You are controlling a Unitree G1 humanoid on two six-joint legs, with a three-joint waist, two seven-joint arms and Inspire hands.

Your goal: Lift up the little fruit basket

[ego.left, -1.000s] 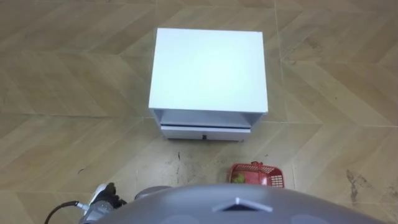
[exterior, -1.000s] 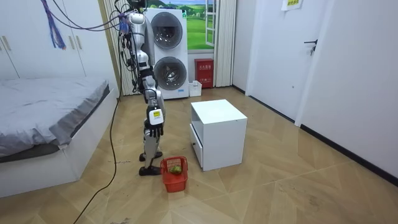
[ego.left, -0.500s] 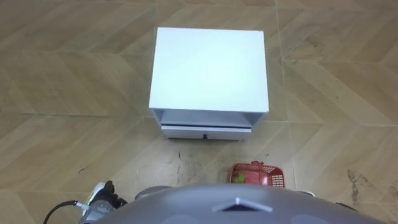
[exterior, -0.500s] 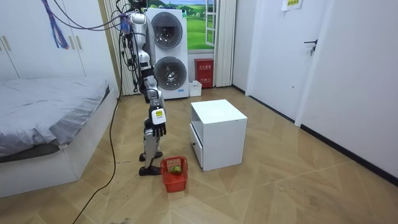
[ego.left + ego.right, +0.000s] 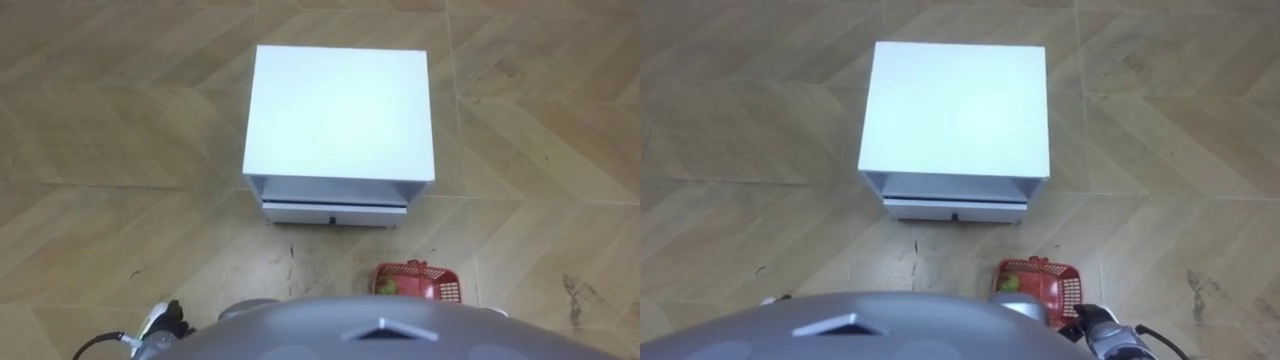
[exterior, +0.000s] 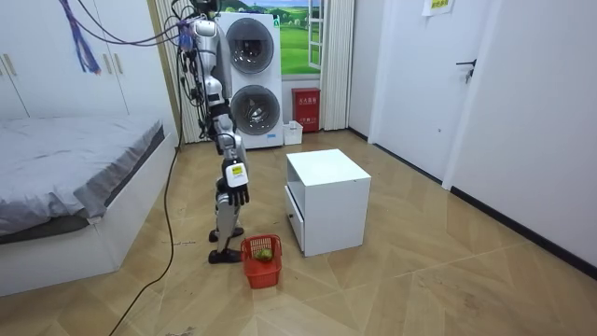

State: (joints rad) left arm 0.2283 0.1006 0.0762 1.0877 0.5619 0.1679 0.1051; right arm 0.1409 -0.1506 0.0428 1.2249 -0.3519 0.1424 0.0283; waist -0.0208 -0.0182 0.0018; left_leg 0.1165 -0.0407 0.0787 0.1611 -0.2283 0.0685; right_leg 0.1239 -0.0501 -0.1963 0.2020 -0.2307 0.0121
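no writing is legible anywhere; the yellow sign [image 6: 435,6] carries print too small to read.

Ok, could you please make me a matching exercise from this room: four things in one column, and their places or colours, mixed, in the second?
Things:
1 basket
2 cabinet
3 bed
4 washing machines

Places and colours:
a white, in front of the robot
b grey cover, at the room view's left
c red, beside the robot's feet
d stacked one on the other, round doors

Pairs: 1-c, 2-a, 3-b, 4-d
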